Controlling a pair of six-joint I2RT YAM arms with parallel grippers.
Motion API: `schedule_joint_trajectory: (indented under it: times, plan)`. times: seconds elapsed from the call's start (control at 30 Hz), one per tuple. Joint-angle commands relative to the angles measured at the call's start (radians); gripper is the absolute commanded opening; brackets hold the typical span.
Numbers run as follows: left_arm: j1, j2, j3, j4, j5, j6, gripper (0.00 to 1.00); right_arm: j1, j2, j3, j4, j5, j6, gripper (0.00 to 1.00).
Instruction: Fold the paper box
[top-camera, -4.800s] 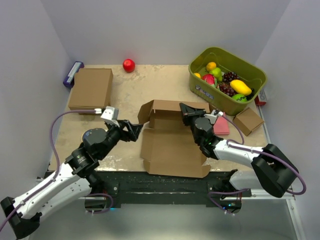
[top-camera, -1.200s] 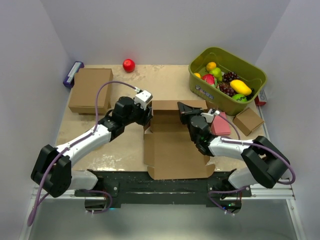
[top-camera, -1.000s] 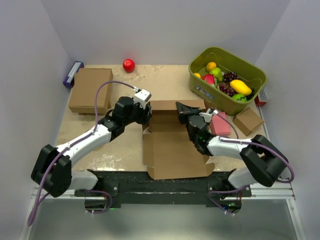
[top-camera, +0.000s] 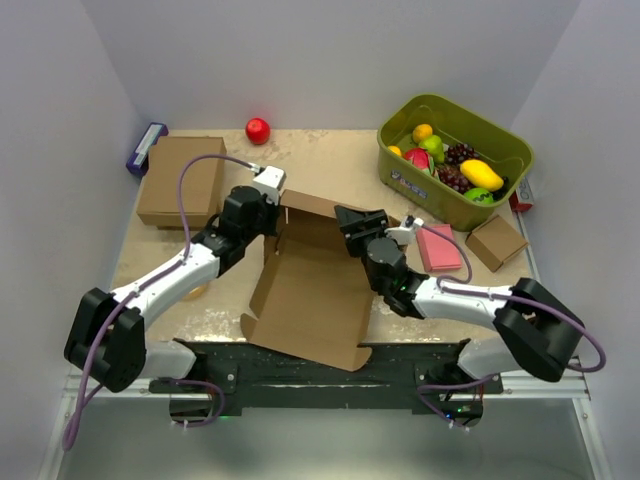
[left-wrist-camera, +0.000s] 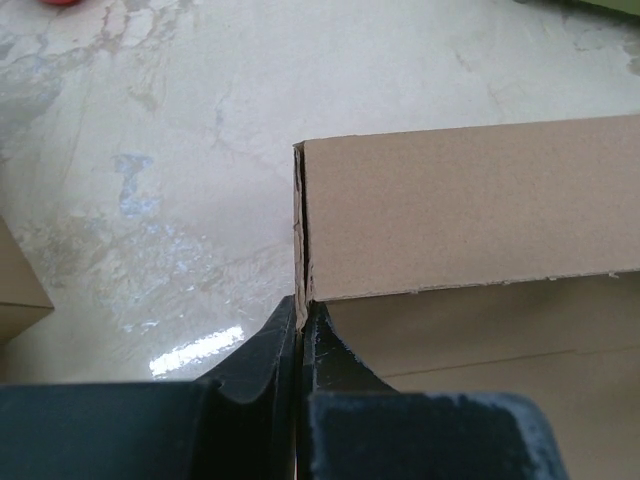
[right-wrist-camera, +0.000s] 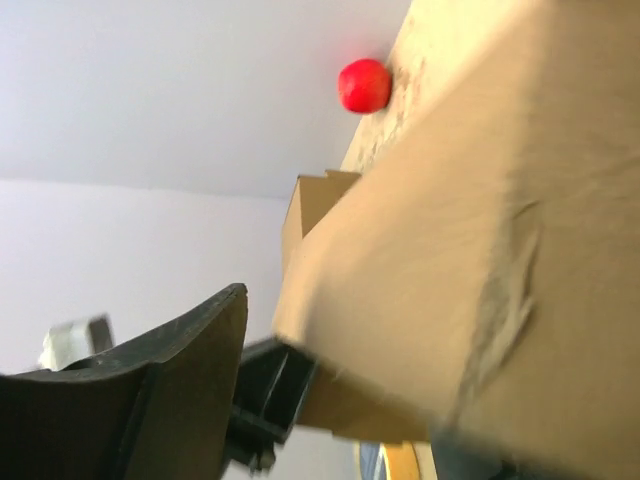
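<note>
1. Swung the paper box (top-camera: 305, 290) round since a second ago. Was sitting square to the table edge back then; now lying skewed, near end kicked away from the green fruit bin (top-camera: 400, 172) and far end dragged the same way.
2. Also clamped down with the left gripper (top-camera: 270, 213) in that same second, and let go with the right gripper (top-camera: 352, 222) after a tight pinch.
3. Lying now to the near-left of the bin and close to it, roughly between the two arms.
4. Left side: fingers (left-wrist-camera: 335, 355) pressed tight together on the upright edge of the far wall, at the box corner farthest from the bin. Thin cardboard pinched right in the seam, so a proper grip.
5. Right side: spread apart and holding nothing. On the wrist view, one finger (right-wrist-camera: 170, 370) standing clear of the cardboard, not touching. Pretty blurry there, mind. Moving, at about the middle of the far wall.
6. Progress-wise, looks like early days. Far wall standing up, side flaps along the base only half raised, big near panel flat on the table.
7. Left to do, at a guess: stand both side walls up, tuck the corner tabs in, then fold the lid over and close it. Can't see anything locked in place yet.
</note>
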Motion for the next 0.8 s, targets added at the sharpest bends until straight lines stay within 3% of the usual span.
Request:
schedule_joint_trajectory:
  times: [0.0,0.17,0.23,0.4,0.77]
  plan:
    - [0.041,0.004,0.043,-0.01,0.003,0.013,0.0,0.083,-0.069,0.022,-0.056,0.056,-0.251,0.69]
    - [0.07,0.001,0.059,-0.018,0.032,0.0,0.0,0.202,-0.022,0.03,-0.071,0.073,-0.39,0.62]
    - [0.081,-0.002,0.06,-0.018,0.046,-0.006,0.0,0.258,0.015,0.04,-0.067,0.079,-0.419,0.54]
    - [0.093,-0.004,0.061,-0.018,0.071,-0.018,0.0,0.324,0.222,0.149,-0.029,-0.005,-0.474,0.42]
    - [0.133,-0.027,0.064,-0.018,0.141,-0.058,0.0,0.348,0.509,0.358,0.022,-0.105,-0.511,0.37]
